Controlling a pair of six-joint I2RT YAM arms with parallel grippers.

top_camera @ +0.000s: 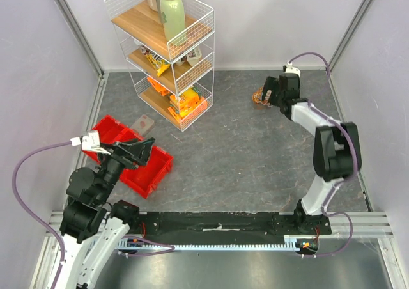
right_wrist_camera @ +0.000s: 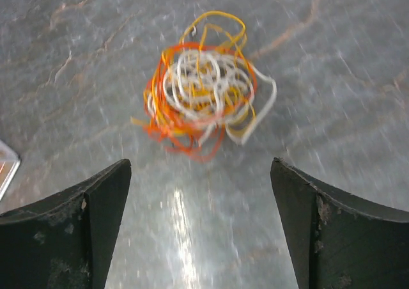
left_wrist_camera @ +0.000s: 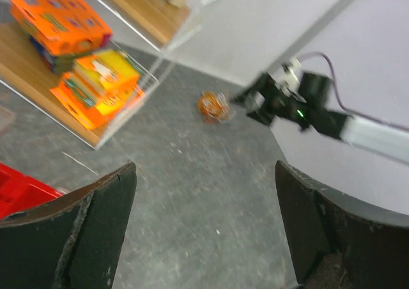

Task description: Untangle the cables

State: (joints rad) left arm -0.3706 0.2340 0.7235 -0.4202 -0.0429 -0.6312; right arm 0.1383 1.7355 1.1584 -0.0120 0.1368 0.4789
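our right pincer (right_wrist_camera: 199, 174) has its two fingers wide apart with nothing between them. the cables (right_wrist_camera: 201, 100) lie just past its tips in the upper middle of the wrist view, a messy ball of orange, yellow and white loops on the gray table (right_wrist_camera: 345, 71). our left pincer (left_wrist_camera: 204, 174) is wide apart too and holds nothing, well away by the red bins (top_camera: 153, 167) in the lower left of the top view.
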